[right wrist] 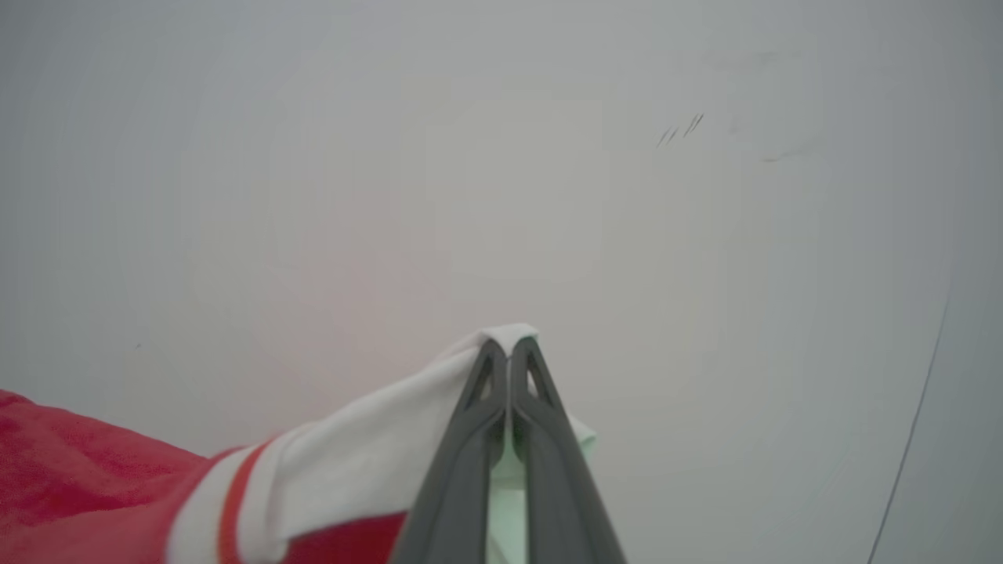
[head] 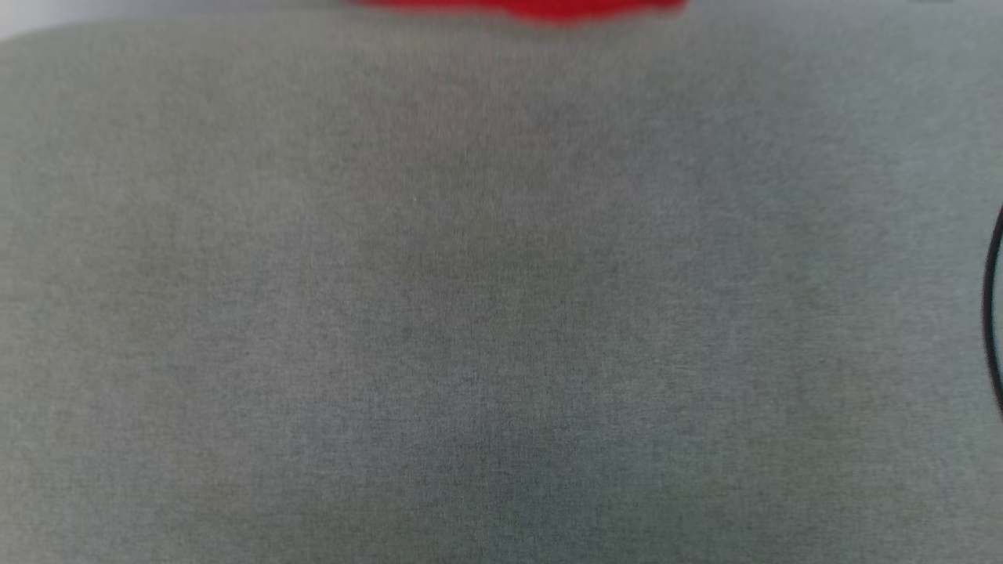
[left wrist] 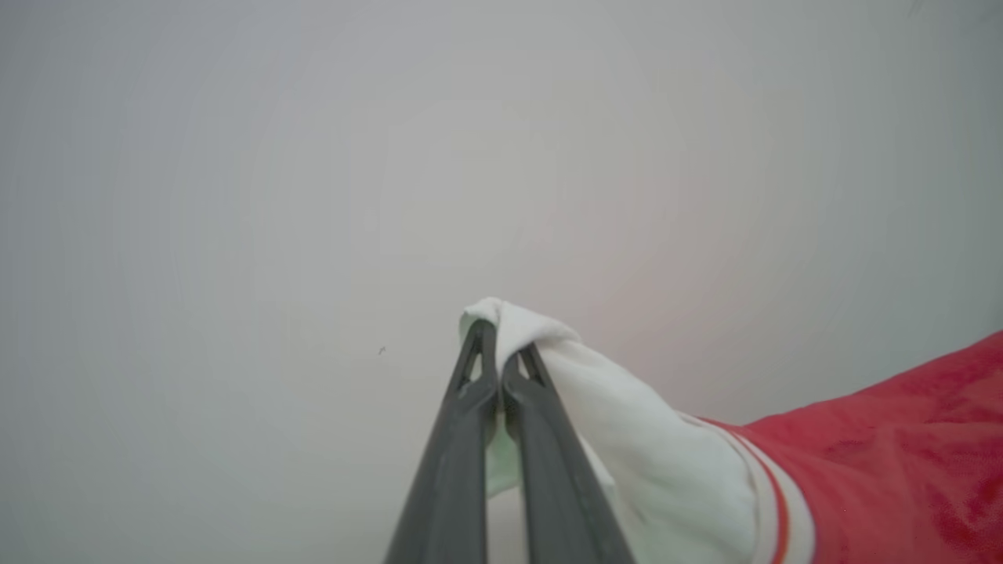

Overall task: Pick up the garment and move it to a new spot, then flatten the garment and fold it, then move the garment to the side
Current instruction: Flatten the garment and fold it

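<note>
The grey surface (head: pixel 501 313) lies open across its whole middle in the head view. The garment (head: pixel 525 8) blocks the 12 o'clock edge, and a thin dark curved line (head: pixel 992 313) intrudes at 3 o'clock.

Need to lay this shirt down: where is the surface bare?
The grey fabric surface is bare from the red soft-fabric garment at the head view's top edge to the bottom. A thin dark curved line crowds the right edge.
</note>
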